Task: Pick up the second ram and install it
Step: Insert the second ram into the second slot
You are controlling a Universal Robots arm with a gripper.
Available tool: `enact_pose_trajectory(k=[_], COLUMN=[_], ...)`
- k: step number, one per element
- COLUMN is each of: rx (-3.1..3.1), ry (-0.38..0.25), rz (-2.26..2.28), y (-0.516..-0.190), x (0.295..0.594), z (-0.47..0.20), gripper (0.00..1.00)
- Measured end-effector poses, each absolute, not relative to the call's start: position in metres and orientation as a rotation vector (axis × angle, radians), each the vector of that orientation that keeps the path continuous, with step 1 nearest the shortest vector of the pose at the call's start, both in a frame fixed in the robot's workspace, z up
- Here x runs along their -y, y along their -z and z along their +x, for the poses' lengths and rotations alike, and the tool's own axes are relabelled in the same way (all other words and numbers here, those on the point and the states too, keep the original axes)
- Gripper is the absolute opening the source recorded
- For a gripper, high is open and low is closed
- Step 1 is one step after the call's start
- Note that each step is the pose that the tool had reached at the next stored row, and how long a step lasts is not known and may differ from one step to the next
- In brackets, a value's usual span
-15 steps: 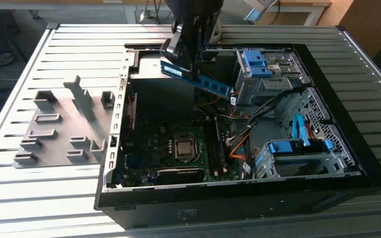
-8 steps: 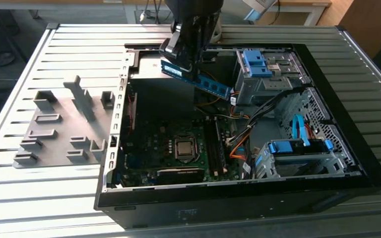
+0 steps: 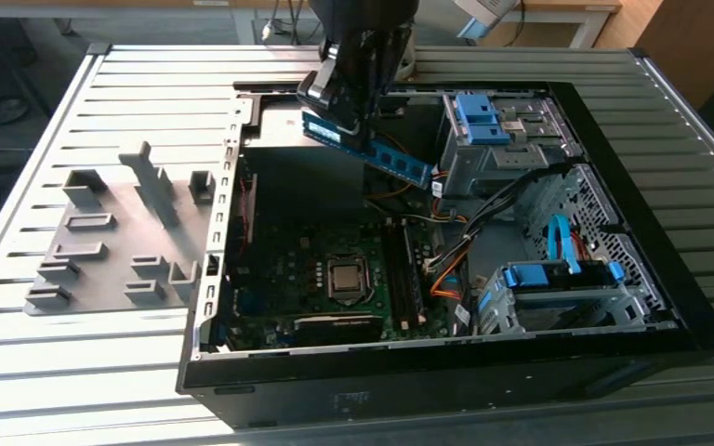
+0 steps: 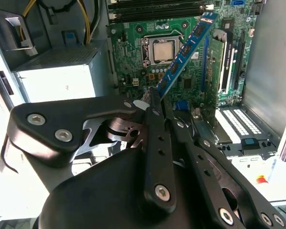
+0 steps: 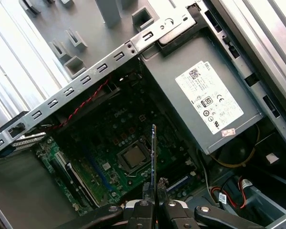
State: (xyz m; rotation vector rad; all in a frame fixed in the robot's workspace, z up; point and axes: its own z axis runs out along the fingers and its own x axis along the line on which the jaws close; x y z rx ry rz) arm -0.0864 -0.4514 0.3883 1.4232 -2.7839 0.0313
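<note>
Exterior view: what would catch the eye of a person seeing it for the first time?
The black gripper holds the slim blue circuit-board ram stick tilted in the air above the open black computer case. Below lies the green motherboard. On the exterior view's left, a grey plastic slotted holder rests on the ribbed metal table.

One blue ram stick (image 3: 370, 150), one open computer case (image 3: 654, 307), one grey slotted holder (image 3: 115, 232), two blue drive-bay clips (image 3: 475, 116).

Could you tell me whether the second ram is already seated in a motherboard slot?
No, the second ram hangs tilted in the gripper, above the open case.
</note>
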Motion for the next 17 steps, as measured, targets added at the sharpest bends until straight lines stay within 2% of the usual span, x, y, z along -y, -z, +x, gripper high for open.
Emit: enact_pose_trajectory(k=[17], rx=[2.823], ry=[-0.031], rz=[1.343], y=[-0.3881], x=[0.4514], z=[-0.0864], gripper=[0.14])
